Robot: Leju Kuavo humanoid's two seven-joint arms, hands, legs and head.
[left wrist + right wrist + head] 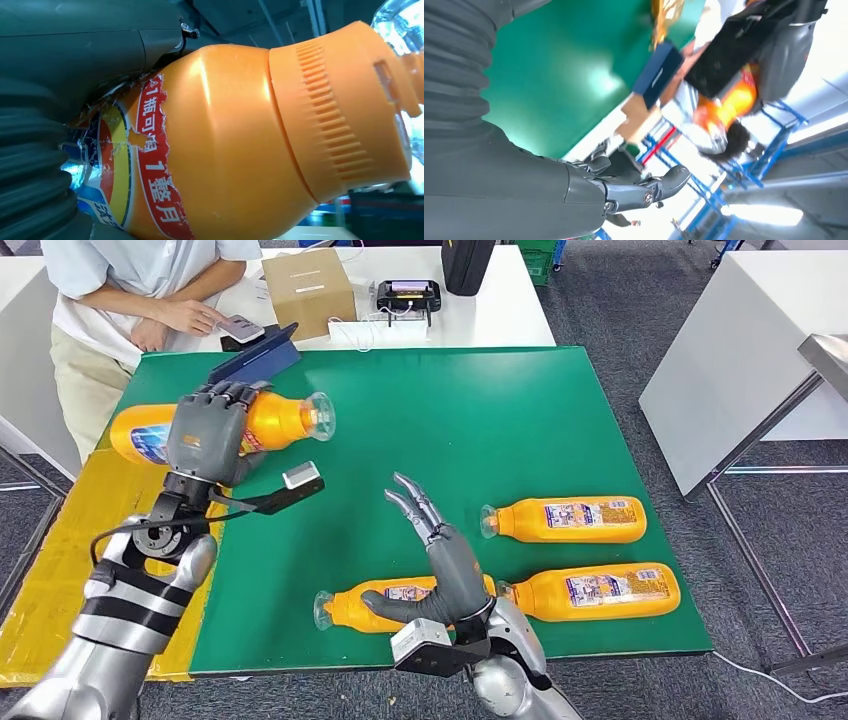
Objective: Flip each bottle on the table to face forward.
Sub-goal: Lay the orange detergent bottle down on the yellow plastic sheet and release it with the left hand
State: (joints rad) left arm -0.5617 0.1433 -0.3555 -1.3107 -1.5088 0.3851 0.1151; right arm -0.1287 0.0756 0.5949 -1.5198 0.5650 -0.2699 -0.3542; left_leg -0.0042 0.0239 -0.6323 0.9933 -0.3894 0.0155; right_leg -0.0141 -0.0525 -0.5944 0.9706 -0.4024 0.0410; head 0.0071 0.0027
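My left hand [208,432] grips an orange bottle [275,420] around its middle and holds it lifted over the left side of the green mat [480,420], clear cap pointing right. Close up, that bottle [240,140] shows a torn red and yellow label beside my left hand [75,60]. My right hand [440,560] is raised with fingers spread, empty, above a second orange bottle [350,606] lying near the front edge, cap to the left. Two more orange bottles [565,519] [595,591] lie at the right, labels up. My right hand [624,187] also appears against the mat.
A person [140,300] stands at the far left, hand on a small device. A dark blue tablet [255,358] leans at the mat's back corner. A cardboard box [308,290] and a black device [408,295] sit on the white table behind. Yellow sheeting [60,540] lies to the left.
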